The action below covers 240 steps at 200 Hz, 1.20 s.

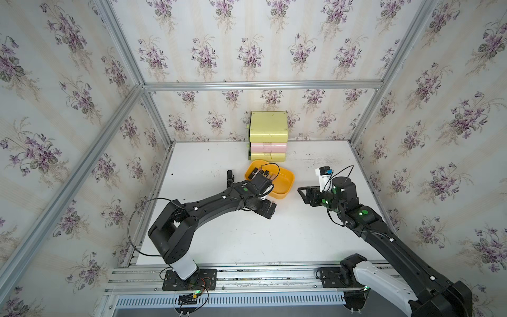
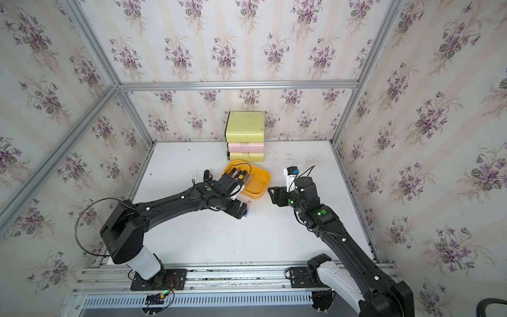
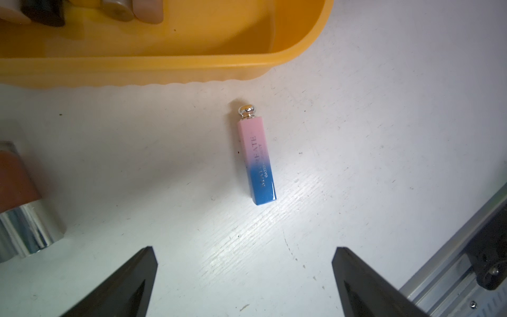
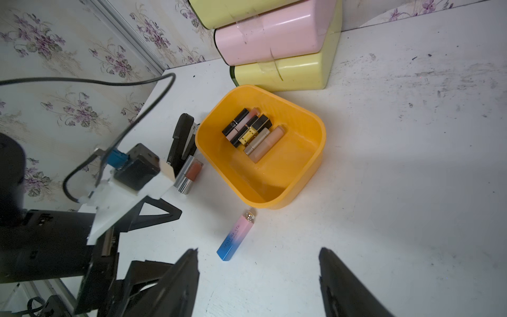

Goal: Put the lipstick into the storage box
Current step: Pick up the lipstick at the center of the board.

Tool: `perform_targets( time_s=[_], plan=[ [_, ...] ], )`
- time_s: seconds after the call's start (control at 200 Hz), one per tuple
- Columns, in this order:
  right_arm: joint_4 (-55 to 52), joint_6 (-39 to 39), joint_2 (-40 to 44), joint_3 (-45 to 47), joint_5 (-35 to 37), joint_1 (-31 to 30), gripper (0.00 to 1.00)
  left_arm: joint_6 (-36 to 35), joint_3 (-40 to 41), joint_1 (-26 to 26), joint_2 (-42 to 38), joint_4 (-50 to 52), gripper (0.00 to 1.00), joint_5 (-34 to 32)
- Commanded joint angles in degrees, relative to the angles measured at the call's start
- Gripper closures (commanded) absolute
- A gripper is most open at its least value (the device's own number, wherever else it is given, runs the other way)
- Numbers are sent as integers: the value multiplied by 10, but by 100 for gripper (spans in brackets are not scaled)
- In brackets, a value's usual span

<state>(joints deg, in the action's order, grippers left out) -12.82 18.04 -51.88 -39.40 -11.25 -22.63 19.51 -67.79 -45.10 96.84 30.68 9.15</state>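
Note:
A pink-to-blue lipstick (image 3: 256,156) (image 4: 236,238) lies flat on the white table just outside the near wall of the orange-yellow storage box (image 3: 164,66) (image 4: 315,153) (image 1: 285,189). Its silver cap points at the box. My left gripper (image 3: 244,249) hovers over it, open, with both fingers apart and nothing between them. In a top view only the lipstick's tip (image 2: 248,208) peeks out beside that gripper. My right gripper (image 4: 258,251) (image 1: 301,192) stands open and empty to the right of the box. Several lipsticks (image 4: 252,134) lie inside the box.
A yellow-and-pink drawer unit (image 1: 269,137) (image 4: 279,41) stands against the back wall behind the box. A black stapler (image 4: 181,140) (image 1: 230,174) and a silver-based brown lipstick (image 4: 189,174) (image 3: 16,192) lie left of the box.

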Motion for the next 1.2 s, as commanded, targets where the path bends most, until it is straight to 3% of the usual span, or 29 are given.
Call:
perform_targets(
  time_s=[0.0, 0.215, 0.574, 0.839, 1.194],
  plan=[
    [-11, 13, 19, -4, 14, 13, 28, -7, -24, -3, 31, 27, 0, -9],
    [-13, 29, 44, 2, -2, 51, 28, 1, -65, -12, 85, 48, 1, -15],
    [12, 56, 8, 20, -80, 97, 30, 7, -115, -29, 148, 84, 4, -36],
    [13, 52, -1, 20, -95, 101, 30, 8, -148, -34, 185, 93, 12, -35],
    [15, 54, -3, 17, -102, 102, 30, 9, -168, -36, 216, 104, 36, -34]
  ],
)
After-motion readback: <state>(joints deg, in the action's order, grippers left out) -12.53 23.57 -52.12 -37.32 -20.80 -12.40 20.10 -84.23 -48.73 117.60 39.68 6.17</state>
